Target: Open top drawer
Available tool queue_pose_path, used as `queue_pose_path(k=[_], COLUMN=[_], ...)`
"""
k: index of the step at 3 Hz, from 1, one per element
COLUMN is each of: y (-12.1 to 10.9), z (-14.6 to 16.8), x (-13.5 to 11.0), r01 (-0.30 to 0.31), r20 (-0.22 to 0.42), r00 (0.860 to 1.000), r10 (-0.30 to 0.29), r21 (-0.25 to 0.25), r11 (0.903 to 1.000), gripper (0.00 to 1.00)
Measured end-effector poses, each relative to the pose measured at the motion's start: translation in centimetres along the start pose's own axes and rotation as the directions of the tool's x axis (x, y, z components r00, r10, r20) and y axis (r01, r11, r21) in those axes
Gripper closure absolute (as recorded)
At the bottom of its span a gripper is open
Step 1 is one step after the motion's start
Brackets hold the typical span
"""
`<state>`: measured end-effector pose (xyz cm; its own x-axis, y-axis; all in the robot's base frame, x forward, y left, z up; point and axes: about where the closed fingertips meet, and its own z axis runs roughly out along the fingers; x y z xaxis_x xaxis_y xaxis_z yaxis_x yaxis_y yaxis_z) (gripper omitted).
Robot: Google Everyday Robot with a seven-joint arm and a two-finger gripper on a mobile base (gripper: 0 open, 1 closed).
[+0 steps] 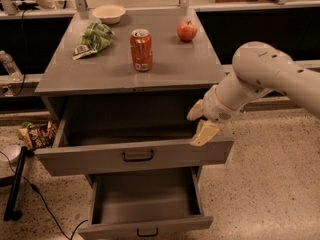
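The top drawer [135, 156] is a grey metal drawer with a small black bar handle [138, 156]. It stands pulled well out of the cabinet [132, 69], and its inside looks empty. My gripper [200, 122] is at the right end of the drawer's front panel. Its two tan fingers are spread apart: one [195, 110] lies over the drawer's inside, the other [205, 133] is above the panel's top rim. It holds nothing else.
A lower grey drawer [145, 227] also stands open below. On the cabinet top are a red can [141, 49], an apple [187, 31], a green chip bag [93, 39] and a white bowl [109, 13]. A snack bag [37, 134] lies on the floor at left, near a black stand [14, 186].
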<state>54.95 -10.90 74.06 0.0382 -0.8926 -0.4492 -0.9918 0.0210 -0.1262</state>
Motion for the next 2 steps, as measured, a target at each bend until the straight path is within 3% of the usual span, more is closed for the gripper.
queue_pose_path(k=[1,2], y=[-1.6,-5.0], z=[-2.8,-3.8], x=[-1.2,-2.8], r01=[0.031,0.043], r20=[0.005,0.022], r00=[1.000,0.999], r10=[-0.031,-0.046], r21=[0.064,0.130], r11=[0.9975,0.9906], gripper=[0.14,0.45])
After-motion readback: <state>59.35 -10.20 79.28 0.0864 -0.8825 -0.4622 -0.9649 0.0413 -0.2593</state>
